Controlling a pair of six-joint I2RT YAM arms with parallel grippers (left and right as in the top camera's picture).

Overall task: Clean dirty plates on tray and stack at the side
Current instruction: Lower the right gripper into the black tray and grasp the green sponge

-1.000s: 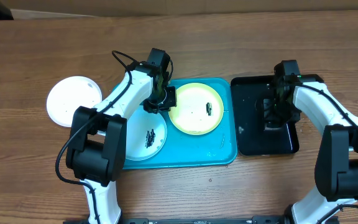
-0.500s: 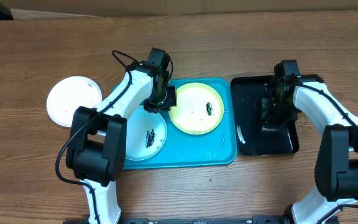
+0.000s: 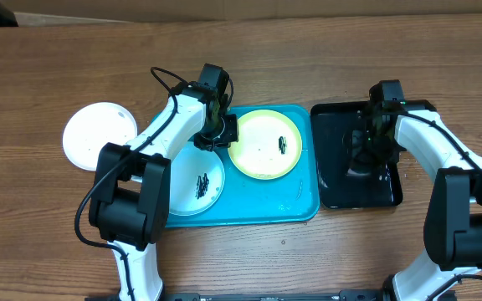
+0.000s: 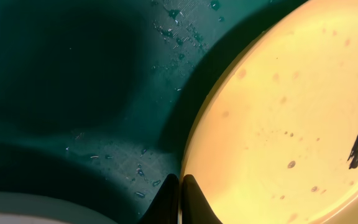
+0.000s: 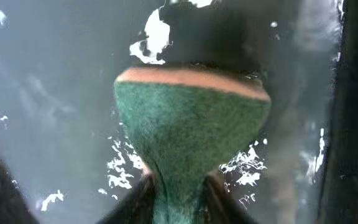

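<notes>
Three plates, one turquoise tray (image 3: 304,205) holding light blue plate (image 3: 195,186) and lime-green plate (image 3: 262,144), white plate (image 3: 99,134) on table (image 3: 308,50) to its left, left gripper (image 4: 179,199) pinching lime-green plate's left rim, right gripper (image 5: 179,186) clamping one green sponge (image 5: 191,130) over one black tray (image 3: 333,134)

A wooden tabletop (image 3: 308,50) with a brown grain is seen across the whole overhead view. A glossy black tray (image 3: 333,142), rectangular with rounded corners, is set flat on its right half. Over the tray's floor a sponge (image 5: 191,124) is seen in the right wrist view: a green scouring face is turned to the camera, a tan layer is shown along its far edge, and its near end is squeezed narrow. Bright wet-looking patches are scattered on the black floor around it. Whether the sponge is touching the tray cannot be told.
</notes>
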